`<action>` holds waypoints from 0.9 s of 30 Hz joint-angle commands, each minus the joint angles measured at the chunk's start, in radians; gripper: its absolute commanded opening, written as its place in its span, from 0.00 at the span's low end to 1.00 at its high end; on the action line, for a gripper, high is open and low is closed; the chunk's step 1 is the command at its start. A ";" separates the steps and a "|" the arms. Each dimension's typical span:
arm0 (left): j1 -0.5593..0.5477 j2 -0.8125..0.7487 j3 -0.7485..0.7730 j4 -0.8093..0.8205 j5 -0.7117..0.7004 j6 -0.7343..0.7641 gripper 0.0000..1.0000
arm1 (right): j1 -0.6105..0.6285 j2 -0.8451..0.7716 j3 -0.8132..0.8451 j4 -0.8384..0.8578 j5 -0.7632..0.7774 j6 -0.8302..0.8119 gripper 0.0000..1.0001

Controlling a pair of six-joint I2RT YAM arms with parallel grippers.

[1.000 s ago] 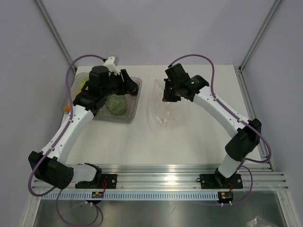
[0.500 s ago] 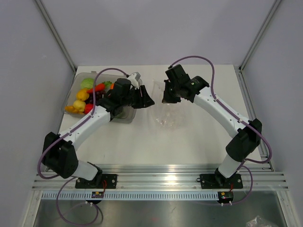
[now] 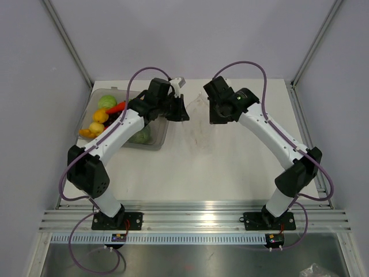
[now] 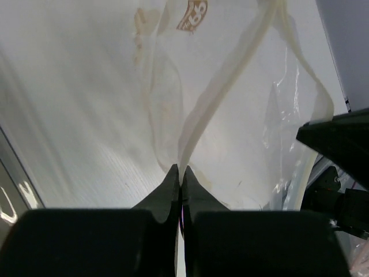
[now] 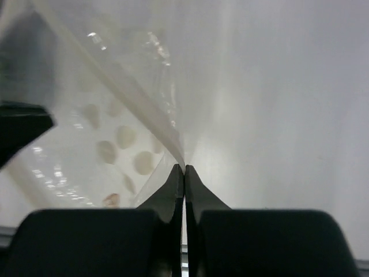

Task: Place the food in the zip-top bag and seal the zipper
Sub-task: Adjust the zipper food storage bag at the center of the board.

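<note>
Found left gripper (image 4: 180,173) clamped shut on the bag (image 3: 196,130) at its zipper (image 4: 230,72) edge, and right gripper (image 5: 184,170) pinched shut on the bag's opposite rim. Noted bag held between both grippers over the surface (image 3: 230,167). Observed food (image 3: 101,115) well left of left gripper, in tray (image 3: 151,146).

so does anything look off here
Nothing stands out. The food lies in the tray, none spilled on the table, and the left gripper and right gripper are shut on the mouth edge of the bag.
</note>
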 commanded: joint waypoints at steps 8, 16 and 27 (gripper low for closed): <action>0.012 0.022 0.166 -0.301 0.118 0.183 0.00 | 0.017 -0.043 0.257 -0.304 0.346 -0.060 0.00; 0.002 0.072 0.058 -0.237 0.153 0.171 0.00 | 0.018 -0.066 0.024 -0.201 0.257 -0.039 0.00; 0.024 0.168 0.081 -0.241 0.038 0.295 0.00 | 0.017 -0.090 -0.113 -0.039 0.165 0.026 0.00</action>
